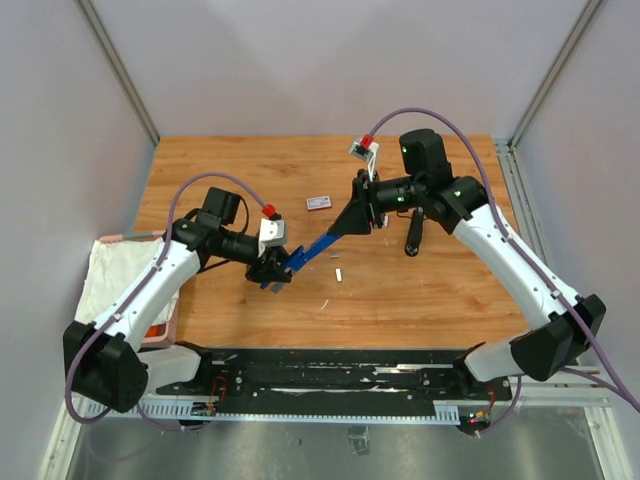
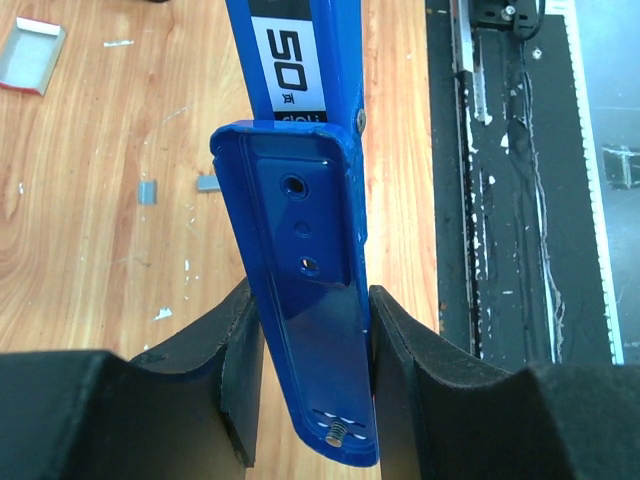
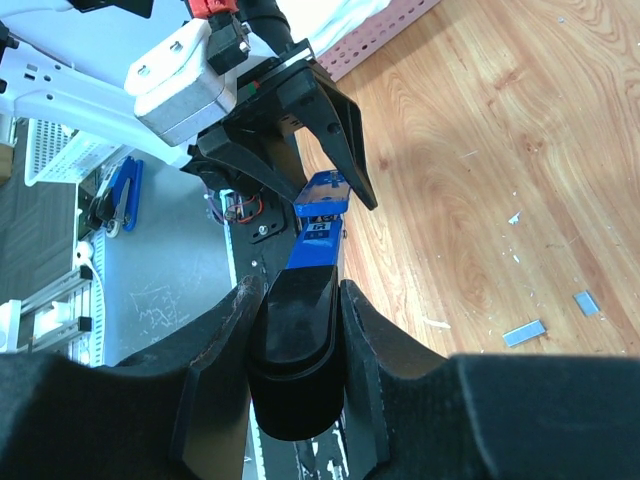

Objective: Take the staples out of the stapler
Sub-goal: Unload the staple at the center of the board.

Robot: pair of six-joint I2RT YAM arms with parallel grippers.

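Left arm [image 1: 150, 285] and right arm [image 1: 510, 250]: white link shells, black joint housings. Black base blocks sit at 7 and 5 o'clock of the overhead view. One lilac-grey cable [image 1: 200, 182] runs along each arm. Each wrist carries a white camera housing [image 3: 185, 65] with a red connector cap [image 3: 212, 8]. Green indicator lights [image 1: 407, 152] show on the right arm's black motors. Left gripper [image 2: 312, 300] and right gripper [image 3: 298, 290]: matte black fingers [image 2: 235, 360], broad, inner faces curved.

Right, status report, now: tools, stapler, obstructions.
Left tool shut on base end of long blue metal stapler, right tool shut on its black end. Stapler held above light wooden table. Short silvery staple bars loose on table. Nothing in the way.
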